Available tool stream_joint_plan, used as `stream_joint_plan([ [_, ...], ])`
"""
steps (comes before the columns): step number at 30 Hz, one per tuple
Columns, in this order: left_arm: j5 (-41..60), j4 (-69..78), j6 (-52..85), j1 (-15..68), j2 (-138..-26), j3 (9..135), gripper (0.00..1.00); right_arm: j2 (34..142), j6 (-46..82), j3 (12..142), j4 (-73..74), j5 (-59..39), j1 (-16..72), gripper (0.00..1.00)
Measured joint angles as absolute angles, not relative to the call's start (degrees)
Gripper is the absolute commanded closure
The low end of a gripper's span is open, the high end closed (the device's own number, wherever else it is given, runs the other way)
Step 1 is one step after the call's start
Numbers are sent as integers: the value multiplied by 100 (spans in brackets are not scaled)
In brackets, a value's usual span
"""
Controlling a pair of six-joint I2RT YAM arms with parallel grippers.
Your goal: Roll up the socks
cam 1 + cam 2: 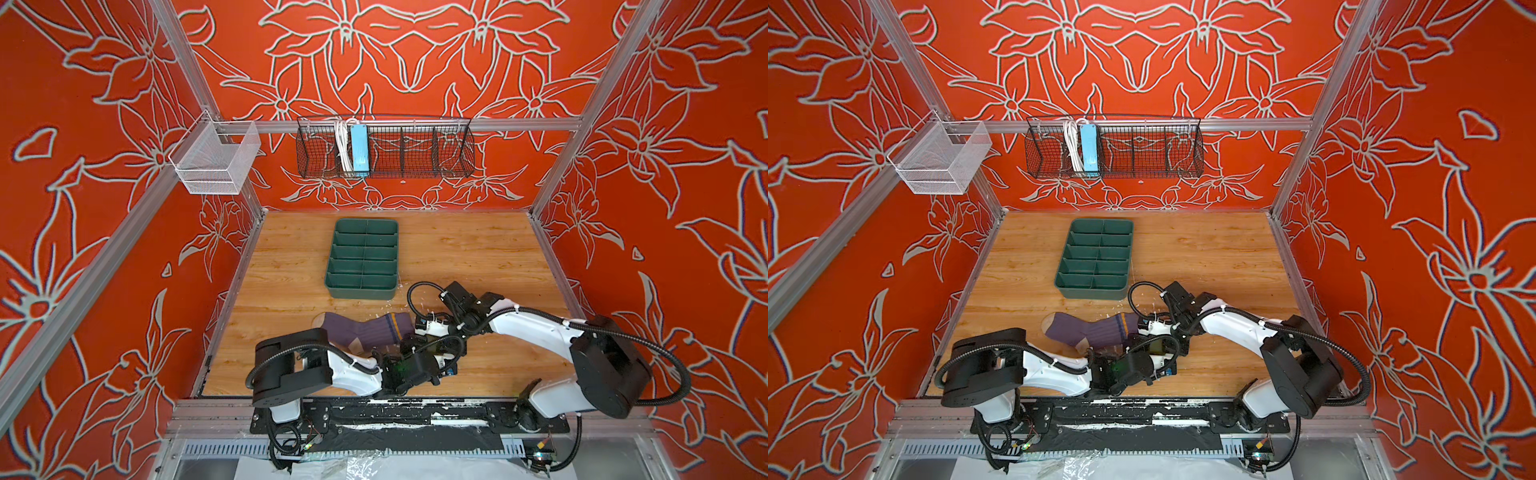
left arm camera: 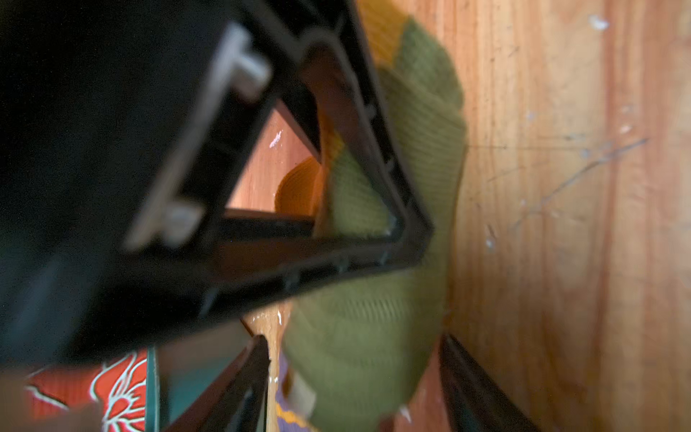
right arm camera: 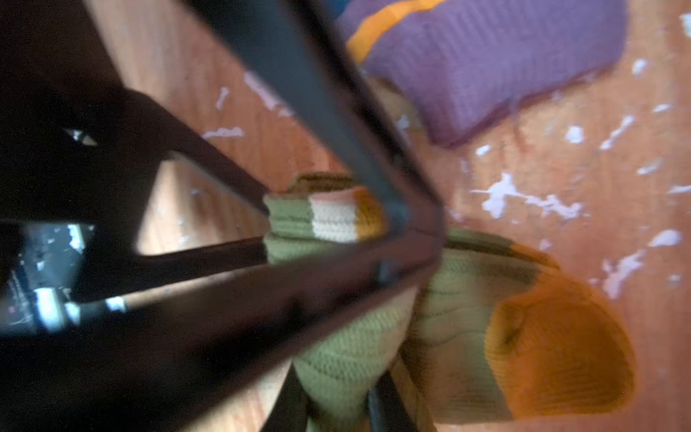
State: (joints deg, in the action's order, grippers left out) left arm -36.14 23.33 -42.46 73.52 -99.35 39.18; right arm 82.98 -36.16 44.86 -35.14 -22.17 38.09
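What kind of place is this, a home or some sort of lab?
Most likely a robot test cell, not a home: aluminium posts frame red floral-print walls around a wooden tabletop, and the left arm and right arm are mounted on a black base at its front edge.

The purple sock (image 1: 361, 332) is ribbed, with beige toe and heel and navy-yellow cuff stripes. The olive sock (image 3: 347, 359) has a mustard end and a white and mustard band. The tray (image 1: 359, 293) is dark green, the surface (image 1: 478, 257) light wood grain flecked white. The walls (image 1: 415, 62) are red with pale grey flower outlines. The wire basket (image 1: 453, 158) is black, the strip (image 1: 358, 151) in it blue.
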Motion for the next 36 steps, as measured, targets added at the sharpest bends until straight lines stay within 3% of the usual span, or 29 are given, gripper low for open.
stream_joint_plan([
  [9, -3592, 2381, -4357, 7356, -10320, 4276, 41, 8289, -3691, 4499, -3568, -2265, 3769, 100],
  [11, -3568, 2403, -4307, 7356, -10392, 4331, 47, 8289, -3706, 4499, -3573, -2217, 3756, 100],
  [21, -3428, 2272, -4091, 7290, -10595, 4471, 100, 8248, -3686, 4495, -3601, -2036, 3756, 100],
  [25, -3441, 2174, -4097, 7290, -10626, 4545, 100, 8152, -3691, 4445, -3586, -1927, 3756, 100],
  [26, -3433, 2123, -4101, 7293, -10626, 4569, 100, 8097, -3695, 4401, -3553, -1898, 3758, 97],
  [28, -3367, 2005, -4101, 7297, -10626, 4633, 100, 7909, -3712, 4276, -3485, -1804, 3771, 76],
  [31, -3251, 1811, -4038, 7303, -10624, 4731, 100, 7417, -3763, 3994, -3264, -1551, 3828, 55],
  [33, -3227, 1702, -3938, 7310, -10610, 4772, 100, 6919, -3900, 3806, -3044, -1251, 3830, 47],
  [36, -3210, 1481, -3638, 7290, -10610, 4877, 100, 6066, -4066, 3485, -2845, -862, 3811, 43],
])
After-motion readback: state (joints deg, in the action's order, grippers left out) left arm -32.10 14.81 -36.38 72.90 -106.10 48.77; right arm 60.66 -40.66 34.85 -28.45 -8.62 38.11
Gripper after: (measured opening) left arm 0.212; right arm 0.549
